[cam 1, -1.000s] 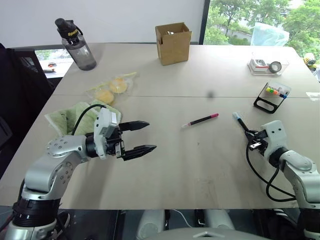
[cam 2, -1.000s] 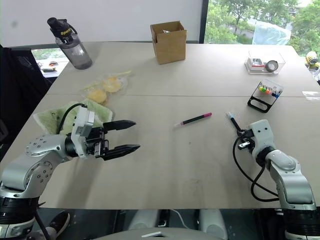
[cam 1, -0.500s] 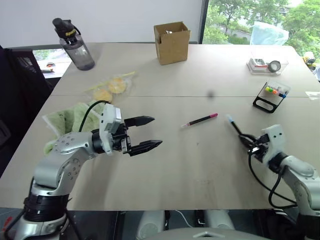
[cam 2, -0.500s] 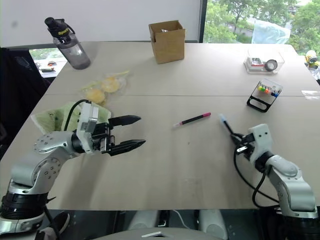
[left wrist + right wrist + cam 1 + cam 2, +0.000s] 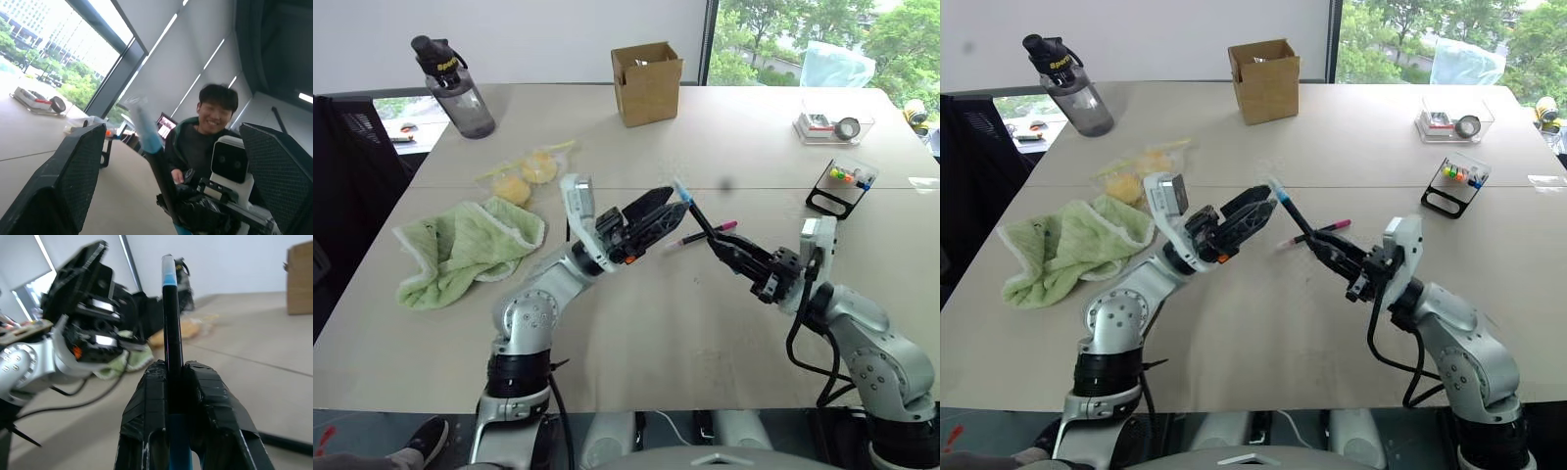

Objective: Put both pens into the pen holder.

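Bench (image 5: 636,352): pale, by a window.
Right hand (image 5: 717,247): clamped on the blue pen (image 5: 690,209), raised mid-bench.
Left hand (image 5: 663,210): fingers spread either side of that pen's blue tip.
Pink pen (image 5: 705,232): lying on the bench behind the hands.
Holder (image 5: 844,186): far right, well apart.
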`<act>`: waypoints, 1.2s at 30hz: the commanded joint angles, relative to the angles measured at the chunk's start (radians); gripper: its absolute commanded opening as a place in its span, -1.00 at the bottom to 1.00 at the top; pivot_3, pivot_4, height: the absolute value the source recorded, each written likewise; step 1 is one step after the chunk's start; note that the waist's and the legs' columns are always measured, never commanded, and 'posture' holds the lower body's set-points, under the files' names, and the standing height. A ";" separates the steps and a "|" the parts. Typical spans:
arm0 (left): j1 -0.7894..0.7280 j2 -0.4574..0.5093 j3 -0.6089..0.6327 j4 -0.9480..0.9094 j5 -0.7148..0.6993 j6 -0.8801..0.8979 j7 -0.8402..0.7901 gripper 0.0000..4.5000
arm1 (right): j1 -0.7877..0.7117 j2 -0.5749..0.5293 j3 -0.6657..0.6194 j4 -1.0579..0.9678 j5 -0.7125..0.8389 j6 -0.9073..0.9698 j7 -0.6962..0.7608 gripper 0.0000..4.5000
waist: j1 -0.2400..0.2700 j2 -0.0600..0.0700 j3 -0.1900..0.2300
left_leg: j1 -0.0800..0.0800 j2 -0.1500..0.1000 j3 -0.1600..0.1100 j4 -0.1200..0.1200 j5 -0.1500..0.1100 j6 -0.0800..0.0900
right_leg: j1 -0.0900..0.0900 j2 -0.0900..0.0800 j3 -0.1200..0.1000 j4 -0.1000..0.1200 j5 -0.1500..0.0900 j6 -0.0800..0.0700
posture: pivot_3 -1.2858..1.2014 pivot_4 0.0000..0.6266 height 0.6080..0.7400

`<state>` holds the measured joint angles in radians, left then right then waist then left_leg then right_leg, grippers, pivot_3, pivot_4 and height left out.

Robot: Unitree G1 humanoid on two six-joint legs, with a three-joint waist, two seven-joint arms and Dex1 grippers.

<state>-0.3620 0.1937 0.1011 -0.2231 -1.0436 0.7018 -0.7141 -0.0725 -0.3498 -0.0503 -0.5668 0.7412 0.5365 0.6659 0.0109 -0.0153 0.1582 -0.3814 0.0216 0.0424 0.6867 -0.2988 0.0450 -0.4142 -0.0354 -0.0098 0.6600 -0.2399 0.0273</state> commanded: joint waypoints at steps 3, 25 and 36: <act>-0.013 -0.020 0.002 -0.008 -0.043 0.014 -0.011 0.02 | -0.028 -0.015 0.004 -0.061 0.078 0.027 -0.010 -1.00 | 0.000 0.000 0.000 | 0.000 0.000 0.000 0.000 0.000 0.000 | 0.000 0.000 0.000 0.000 0.000 0.000 | 0.03 -0.52 0.93; -0.161 0.283 -0.272 0.064 0.403 -0.216 -0.417 -1.00 | -0.220 -0.310 0.048 0.038 0.214 0.486 -0.071 0.86 | 0.000 0.000 0.001 | -0.001 -0.001 0.001 0.000 0.000 0.000 | 0.000 0.001 0.000 -0.002 0.000 -0.001 | 0.03 -0.52 0.93; -0.221 0.264 -0.321 0.100 0.496 -0.274 -0.495 -1.00 | -0.358 -0.187 0.050 0.061 0.302 0.689 -0.233 -0.30 | 0.001 -0.001 0.002 | -0.014 0.000 -0.003 0.001 0.000 0.000 | -0.011 0.000 -0.003 -0.002 0.000 0.000 | 0.03 -0.52 0.93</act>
<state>-0.5757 0.4615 -0.2228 -0.1065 -0.5492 0.4472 -1.1957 -0.4161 -0.5423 0.0261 -0.4918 1.0158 1.2160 0.4471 0.0117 -0.0165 0.1597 -0.3962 0.0214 0.0396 0.6882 -0.2985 0.0449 -0.4254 -0.0356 -0.0126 0.6577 -0.2397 0.0273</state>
